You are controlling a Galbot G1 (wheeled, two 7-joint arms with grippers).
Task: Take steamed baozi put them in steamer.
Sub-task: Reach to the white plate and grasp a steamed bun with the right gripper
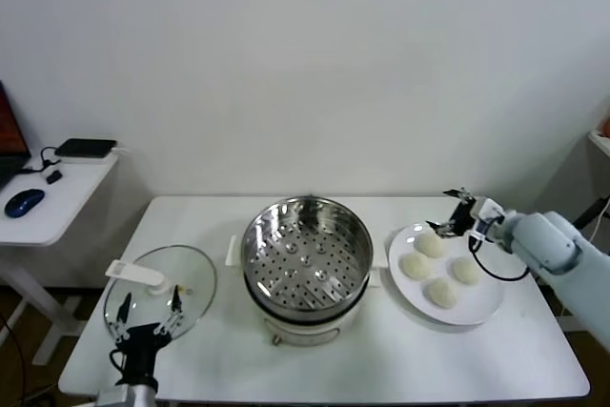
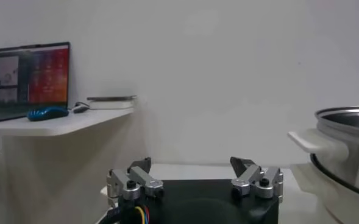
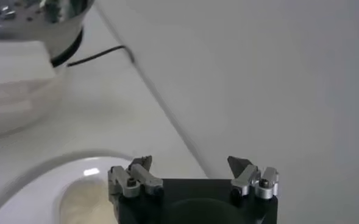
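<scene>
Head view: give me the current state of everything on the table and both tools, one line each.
Round stainless-steel steamer pot: uncovered, perforated tray empty.
Round glass lid with white handle: off, lying flat on the table to the pot's left.
Four off-white steamed baozi: all on the plate.
Flat white plate: holds the four buns.
Right tool: open, over the plate's far edge.
Left tool: open, empty, at the lid's near edge.

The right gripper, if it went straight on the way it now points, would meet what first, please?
Probably the wall just behind the table's back edge: the open right gripper hangs high above the table, angled forward past the buns. Exact depth is unclear.
</scene>
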